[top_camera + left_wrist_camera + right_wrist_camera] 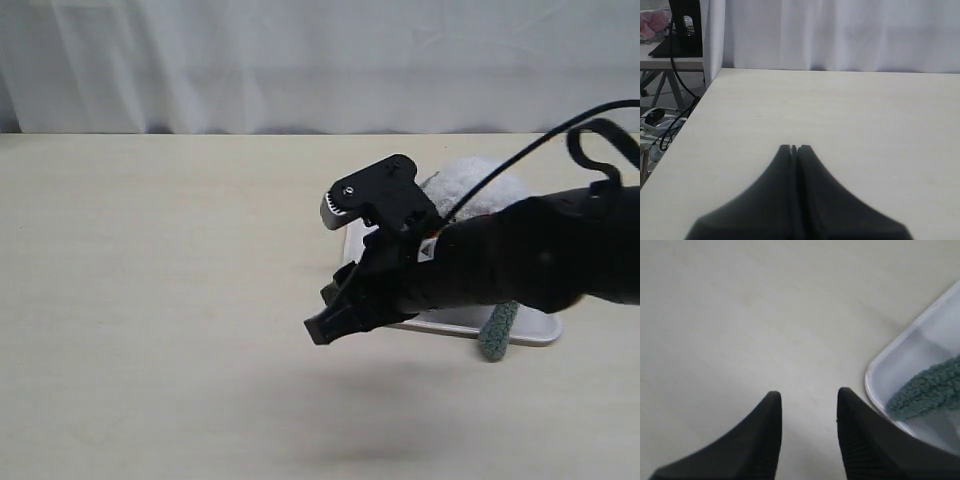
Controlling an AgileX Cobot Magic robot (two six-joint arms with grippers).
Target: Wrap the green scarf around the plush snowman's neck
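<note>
A: Right side first, go.

B: Black two-finger right gripper (807, 400), jaws apart, nothing between them. It hangs over the bare pale beige table (150, 260), just beside a rounded corner of the glossy white rectangular tray (875, 371).

A: Left?

B: Black left gripper (794, 148), fingertips pressed together, holding nothing, plain tabletop ahead. It isn't in the exterior view.

A: Scarf?

B: The dull grey-green fuzzy knit scarf (925, 390) lies in the tray, rounded end near that corner. In the exterior view another end (497, 332) droops over the tray's front edge, lower right of centre. The dark right arm (540, 255) covers the rest.

A: Snowman?

B: The fluffy white plush snowman (480, 180) sits right of centre, behind the arm, only a white ball showing. The snowman's neck is hidden.

A: Step?

B: Looks like the reach for the scarf. No grasp yet, wrapping not started.

A: Next?

B: Probably shift the open jaws over the scarf end inside the tray, lower them, and pinch the knit, not the rim. Wrapping likely needs the left gripper too.
</note>
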